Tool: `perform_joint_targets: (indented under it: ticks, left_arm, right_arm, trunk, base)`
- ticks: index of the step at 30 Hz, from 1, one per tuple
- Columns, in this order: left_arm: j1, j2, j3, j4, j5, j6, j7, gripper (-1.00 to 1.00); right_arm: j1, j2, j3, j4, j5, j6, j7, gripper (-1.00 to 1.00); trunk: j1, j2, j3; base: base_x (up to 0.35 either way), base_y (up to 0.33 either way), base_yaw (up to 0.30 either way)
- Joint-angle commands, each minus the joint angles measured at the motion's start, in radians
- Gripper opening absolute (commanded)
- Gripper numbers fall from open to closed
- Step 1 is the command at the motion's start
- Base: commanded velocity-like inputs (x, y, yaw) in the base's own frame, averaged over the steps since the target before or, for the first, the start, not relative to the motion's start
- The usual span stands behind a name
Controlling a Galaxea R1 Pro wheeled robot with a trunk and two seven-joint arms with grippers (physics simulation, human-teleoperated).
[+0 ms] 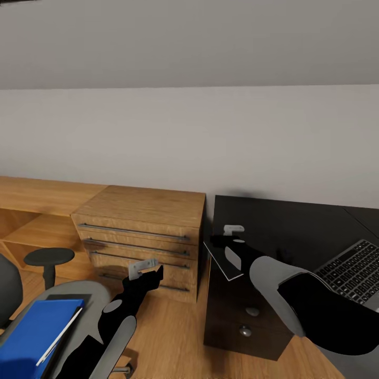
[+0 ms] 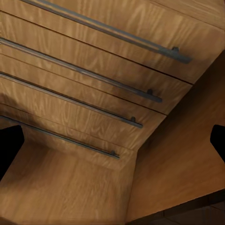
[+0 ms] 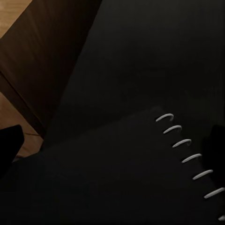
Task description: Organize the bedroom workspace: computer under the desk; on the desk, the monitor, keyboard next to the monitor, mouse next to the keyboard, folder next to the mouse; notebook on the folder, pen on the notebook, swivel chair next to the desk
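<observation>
The black notebook (image 1: 227, 261), spiral-bound (image 3: 140, 178), lies at the left front corner of the glossy black desk (image 1: 295, 226). My right gripper (image 1: 223, 243) (image 3: 112, 145) hovers just over it, fingers spread wide and open. On the swivel chair's grey seat (image 1: 100, 293) at the lower left rests the blue folder (image 1: 34, 331), and the thin white pen (image 1: 59, 337) lies along its right edge. My left gripper (image 1: 155, 273) (image 2: 112, 140) is open and empty above the floor, facing the wooden drawers. The silver keyboard (image 1: 353, 268) sits on the desk at the right.
A light-wood drawer chest (image 1: 142, 231) (image 2: 93, 79) stands against the wall between chair and desk. A black drawer cabinet (image 1: 242, 316) sits under the desk's left end. The chair's black armrest (image 1: 49, 257) rises at the left. Oak floor (image 1: 173, 337) lies between them.
</observation>
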Motion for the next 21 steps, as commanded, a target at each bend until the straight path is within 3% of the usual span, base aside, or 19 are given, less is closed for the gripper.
perform_joint_targets:
  ticks: [1,9,21]
  left_arm:
    - [-0.001,0.001,-0.002,-0.002,0.008,0.001,0.01,1.0]
    - [-0.001,0.001,-0.002,-0.002,0.008,0.002,0.01,1.0]
    - [-0.001,0.001,-0.002,-0.002,0.008,0.001,0.01,1.0]
  right_arm:
    - [0.0,0.0,0.001,0.001,-0.016,0.004,-0.004,1.0]
    - [0.0,-0.002,0.001,0.001,-0.016,0.004,-0.004,1.0]
    - [0.0,-0.003,0.001,0.001,-0.016,0.003,-0.004,1.0]
  trunk:
    - [0.0,0.0,-0.001]
    - [0.0,0.0,-0.001]
    - [0.0,0.0,-0.001]
  base:
    - [-0.027,0.0,0.0]
    - [-0.027,0.0,0.0]
    - [-0.117,0.0,0.0]
